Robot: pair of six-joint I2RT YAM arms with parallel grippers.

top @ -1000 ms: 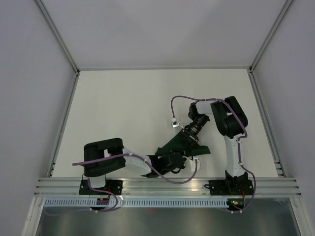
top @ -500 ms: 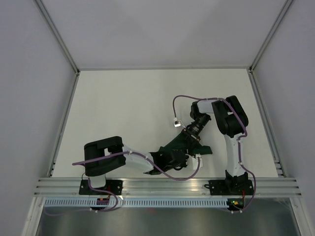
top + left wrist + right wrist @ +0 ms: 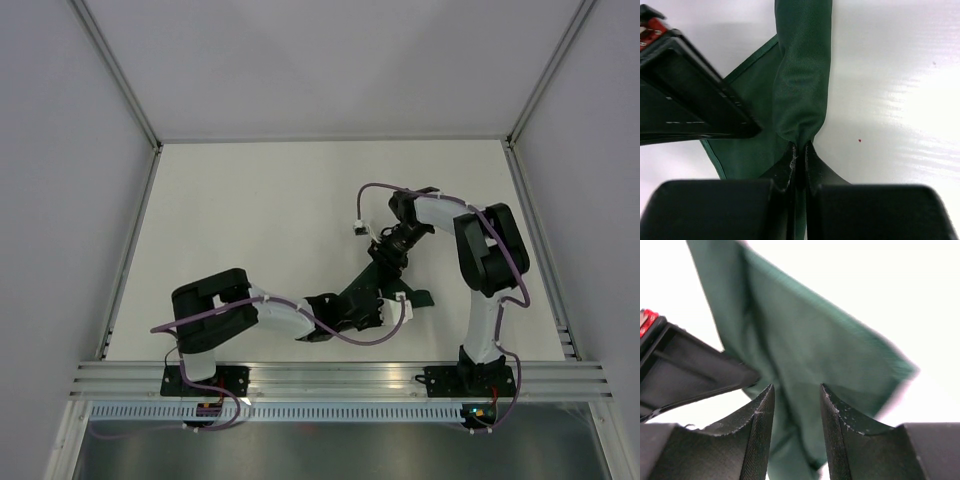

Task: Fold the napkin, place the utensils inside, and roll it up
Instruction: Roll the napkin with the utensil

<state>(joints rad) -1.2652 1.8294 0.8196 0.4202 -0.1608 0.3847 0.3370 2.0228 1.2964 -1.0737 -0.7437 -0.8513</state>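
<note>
Green cloth, the napkin point(image 3: 360, 288), lay near the front of the table point(image 3: 250, 220) between the two arms, bunched up rather than spread flat. Over the last second we saw the right arm reach farther out, carrying the right gripper point(image 3: 385, 255) up the table. The left gripper point(image 3: 799, 150) slid a little to the right underneath it. The cloth, much the same a second earlier, lay in a long narrow band running from one gripper toward the other, with one loose corner lying off to the right.

In the left wrist view the fingers were pressed together on a gathered pinch of the napkin, which ran away from them as a taut rounded fold. In the right wrist view the fingers stood apart, with blurred cloth showing through the gap and nothing nipped between them.

We judged that only the left side had a hold, so the stretch was not yet a fold. The knife showed in no view, so placing it and rolling were still ahead.
</note>
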